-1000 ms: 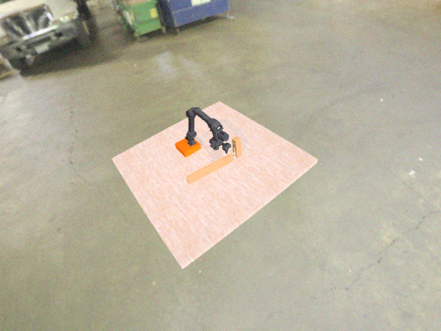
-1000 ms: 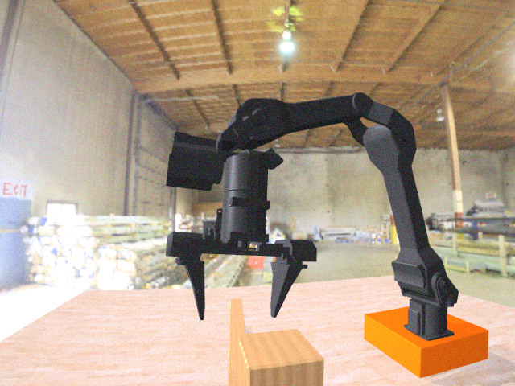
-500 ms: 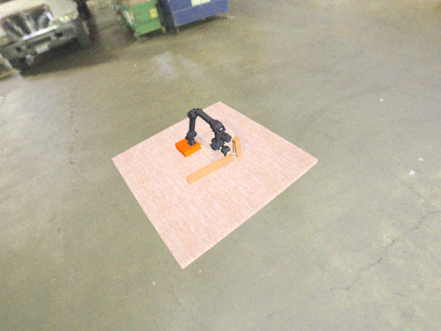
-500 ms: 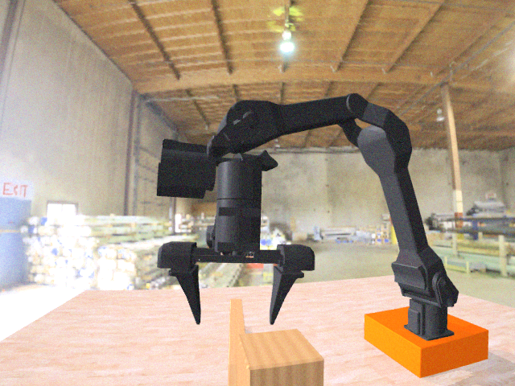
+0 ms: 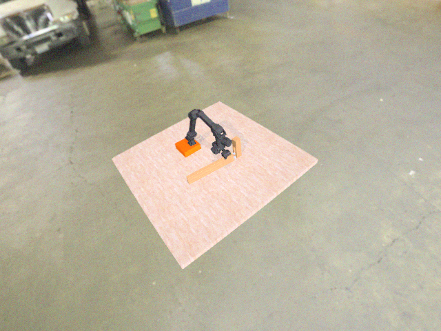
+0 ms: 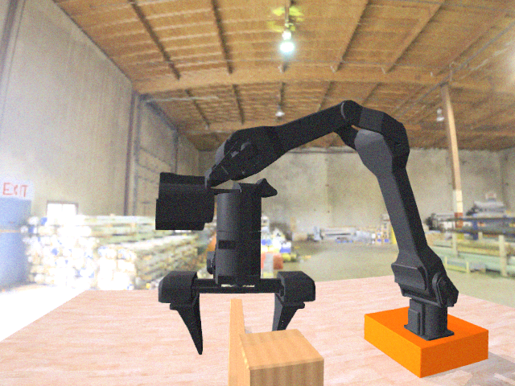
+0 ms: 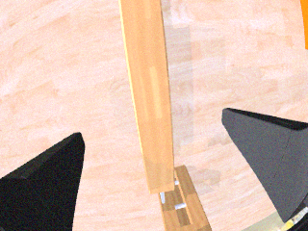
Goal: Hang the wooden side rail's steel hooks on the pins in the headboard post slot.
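Note:
The wooden side rail (image 5: 210, 169) (image 6: 236, 328) (image 7: 149, 87) stands on its narrow edge along the table, its hook end close to the headboard post (image 5: 238, 146) (image 6: 286, 369) (image 7: 194, 204). The post stands upright. The wrist view shows a pale steel hook (image 7: 163, 197) at the rail's end, beside the post's slot, and a pale pin (image 7: 180, 206) inside the slot. No hook is seen sitting on a pin; the second hook is not clear. My gripper (image 5: 221, 156) (image 6: 239, 341) (image 7: 154, 127) is wide open and empty, pointing down, its fingers on either side of the rail near the hook end.
The orange base block (image 5: 187, 147) (image 6: 453, 353) (image 7: 305, 24) carries the arm, to the side of the rail. The post rises close to my fingers, beyond the rail's hook end. The tabletop (image 5: 199, 221) (image 6: 83, 332) ends a little way beyond the post.

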`<state>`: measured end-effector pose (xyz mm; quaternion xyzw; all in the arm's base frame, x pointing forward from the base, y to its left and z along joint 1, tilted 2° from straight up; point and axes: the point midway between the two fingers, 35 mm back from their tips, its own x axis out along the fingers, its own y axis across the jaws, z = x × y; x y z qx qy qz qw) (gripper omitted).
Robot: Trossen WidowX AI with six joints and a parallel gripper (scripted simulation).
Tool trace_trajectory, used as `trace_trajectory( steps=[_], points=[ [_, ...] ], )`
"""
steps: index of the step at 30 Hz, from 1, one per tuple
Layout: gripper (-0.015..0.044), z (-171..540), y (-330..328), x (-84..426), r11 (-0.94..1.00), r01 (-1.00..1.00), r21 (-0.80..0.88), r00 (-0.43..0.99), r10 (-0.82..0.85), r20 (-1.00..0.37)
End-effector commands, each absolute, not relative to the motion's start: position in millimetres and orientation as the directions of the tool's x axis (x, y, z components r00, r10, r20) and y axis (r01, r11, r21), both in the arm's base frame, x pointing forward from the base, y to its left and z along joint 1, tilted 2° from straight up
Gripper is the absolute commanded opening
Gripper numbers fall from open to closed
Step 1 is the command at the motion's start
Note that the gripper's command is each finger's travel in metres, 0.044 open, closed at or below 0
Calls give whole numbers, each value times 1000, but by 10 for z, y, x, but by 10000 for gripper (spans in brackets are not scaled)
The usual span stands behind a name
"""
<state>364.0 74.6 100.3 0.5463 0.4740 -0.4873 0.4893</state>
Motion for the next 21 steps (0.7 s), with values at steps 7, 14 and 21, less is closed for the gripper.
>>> trace_trajectory(
  steps=[7, 14, 21],
  points=[
    [440, 844, 741, 3634, -74, 996, 55, 57, 32, -998],
    [440, 731, 746, 3645, -72, 996, 53, 56, 31, -998],
    [440, 618, 750, 3656, -73, 996, 54, 56, 31, -998]
  ],
)
